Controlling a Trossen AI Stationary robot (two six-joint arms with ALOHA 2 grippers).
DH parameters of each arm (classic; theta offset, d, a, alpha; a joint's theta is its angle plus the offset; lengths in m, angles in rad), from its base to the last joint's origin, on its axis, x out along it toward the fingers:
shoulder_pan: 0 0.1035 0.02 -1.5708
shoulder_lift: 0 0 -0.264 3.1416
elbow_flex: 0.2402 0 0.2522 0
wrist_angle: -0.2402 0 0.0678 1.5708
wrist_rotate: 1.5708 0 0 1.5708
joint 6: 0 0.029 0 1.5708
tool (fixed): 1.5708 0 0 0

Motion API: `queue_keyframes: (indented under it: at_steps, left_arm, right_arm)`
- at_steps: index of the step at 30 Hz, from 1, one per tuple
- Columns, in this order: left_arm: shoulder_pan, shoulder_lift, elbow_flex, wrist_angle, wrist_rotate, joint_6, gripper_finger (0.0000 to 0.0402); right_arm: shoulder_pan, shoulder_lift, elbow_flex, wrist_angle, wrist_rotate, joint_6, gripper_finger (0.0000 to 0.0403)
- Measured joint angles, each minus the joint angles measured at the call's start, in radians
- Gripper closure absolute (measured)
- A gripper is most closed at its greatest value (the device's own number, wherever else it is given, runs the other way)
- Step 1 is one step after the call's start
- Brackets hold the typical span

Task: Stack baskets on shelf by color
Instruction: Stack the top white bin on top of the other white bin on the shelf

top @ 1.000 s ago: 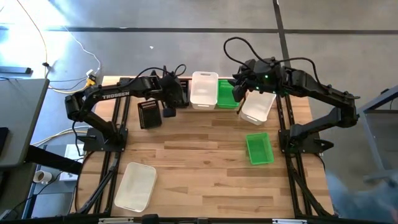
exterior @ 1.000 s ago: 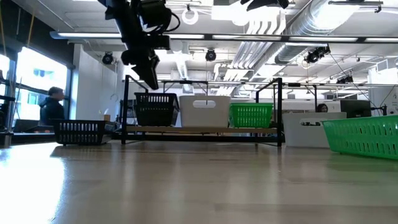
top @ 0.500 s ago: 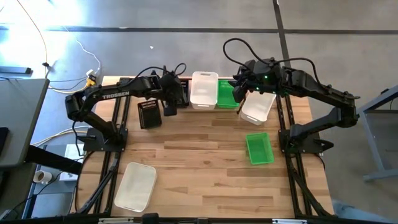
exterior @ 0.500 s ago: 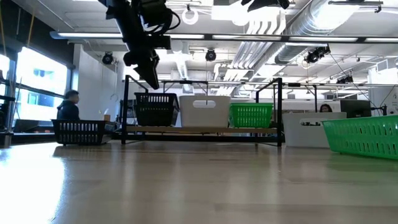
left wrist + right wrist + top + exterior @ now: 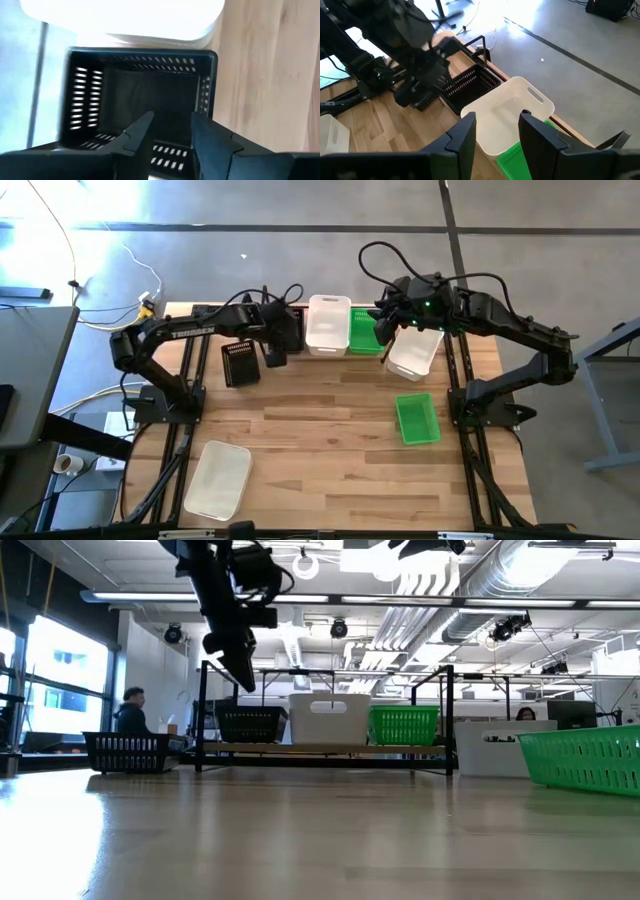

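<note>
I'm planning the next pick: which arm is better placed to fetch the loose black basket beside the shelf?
Left, most likely. The left gripper hangs open above the black basket on the shelf, close to the loose black basket. The right gripper sits over the shelf's green end, farther away.

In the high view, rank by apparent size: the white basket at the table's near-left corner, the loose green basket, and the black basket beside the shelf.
1. White basket, clearly largest.
2. Green basket.
3. Black basket, smallest; the left arm partly covers it, so its margin behind the green one is unsure.
</note>
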Motion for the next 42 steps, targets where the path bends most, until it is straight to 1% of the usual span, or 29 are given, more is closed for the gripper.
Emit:
queue_keyframes:
  at_steps: [4, 8, 12, 18, 24, 29, 34, 38, 42]
  left_arm:
    - [-0.001, -0.057, 0.024, -0.019, -0.017, -0.025, 0.0282]
    - [-0.01, -0.113, 0.076, -0.033, 0.002, -0.116, 0.0282]
    - [-0.032, -0.164, 0.1, -0.035, 0.01, -0.18, 0.0282]
    - [-0.073, -0.224, 0.101, -0.064, 0.011, -0.183, 0.0282]
    - [-0.102, -0.25, 0.101, -0.117, 0.011, -0.154, 0.0282]
    - [-0.111, -0.251, 0.101, -0.142, 0.012, -0.15, 0.0282]
    - [-0.121, -0.251, 0.101, -0.141, 0.012, -0.15, 0.0282]
    - [-0.13, -0.251, 0.101, -0.141, 0.012, -0.137, 0.0282]
    - [-0.134, -0.251, 0.1, -0.141, 0.012, -0.131, 0.0282]
  right_arm:
    - [0.0, 0.0, 0.0, -0.059, -0.046, 0.028, 0.0269]
    - [0.0, 0.0, -0.002, -0.197, -0.09, 0.08, 0.0269]
    - [0.002, 0.006, -0.004, -0.335, -0.091, 0.149, 0.0269]
    - [0.038, 0.018, -0.005, -0.513, -0.093, 0.242, 0.0269]
    - [0.091, 0.024, -0.005, -0.673, -0.086, 0.322, 0.0269]
    - [0.111, 0.023, -0.005, -0.753, -0.084, 0.41, 0.0263]
    - [0.133, 0.017, -0.036, -0.744, -0.085, 0.43, 0.0228]
    - [0.152, 0.014, -0.153, -0.741, -0.105, 0.388, 0.0208]
    - [0.17, 0.013, -0.278, -0.679, -0.11, 0.311, 0.0206]
